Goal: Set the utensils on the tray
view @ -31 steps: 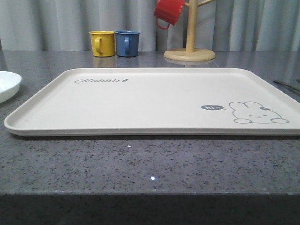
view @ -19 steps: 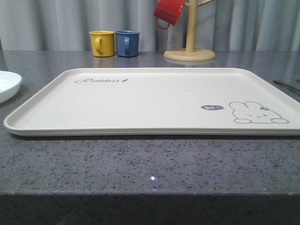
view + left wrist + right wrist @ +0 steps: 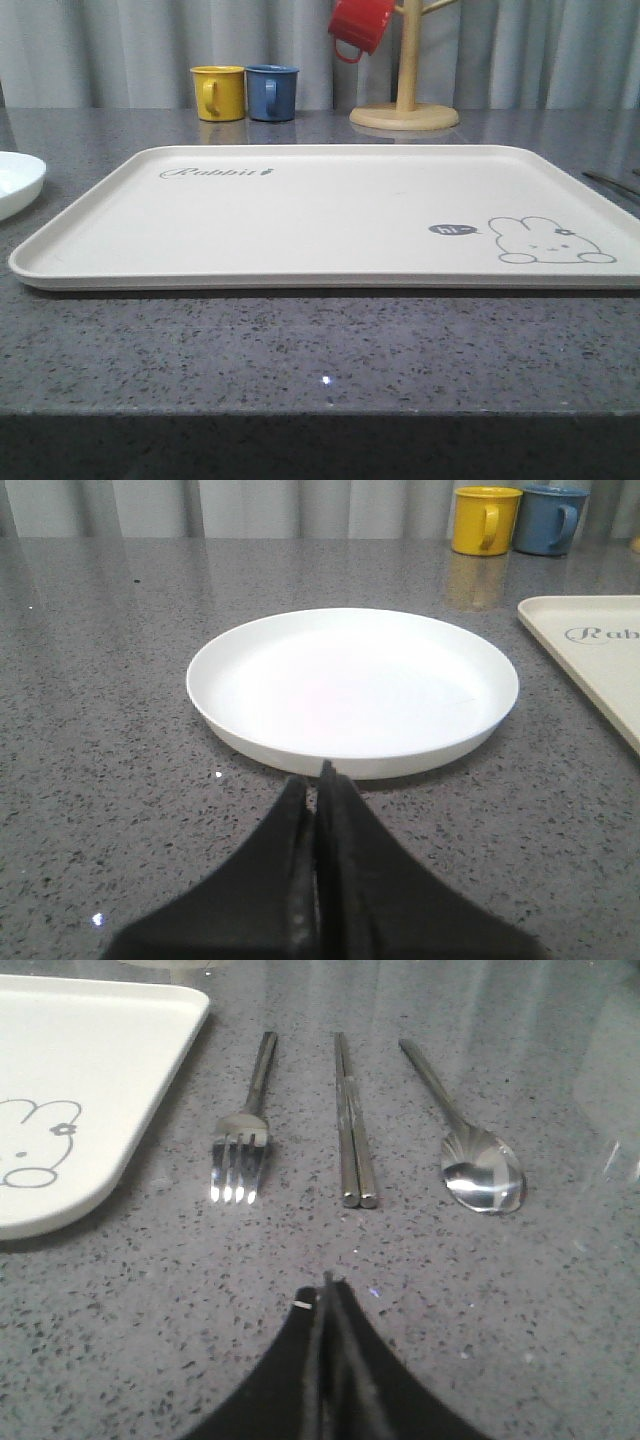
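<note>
Utensils laid out, nothing yet on the tray (image 3: 330, 215)

The fork (image 3: 243, 1125), chopsticks (image 3: 352, 1125) and spoon (image 3: 470, 1145) are seen right of the tray; both the right gripper (image 3: 327, 1285) and left gripper (image 3: 320, 775) are closed and empty, so the fork handle should be approached with jaws opened

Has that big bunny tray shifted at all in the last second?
No. The tray sits where it was, its far edge lined up the same below the yellow mug and wooden stand.
</note>
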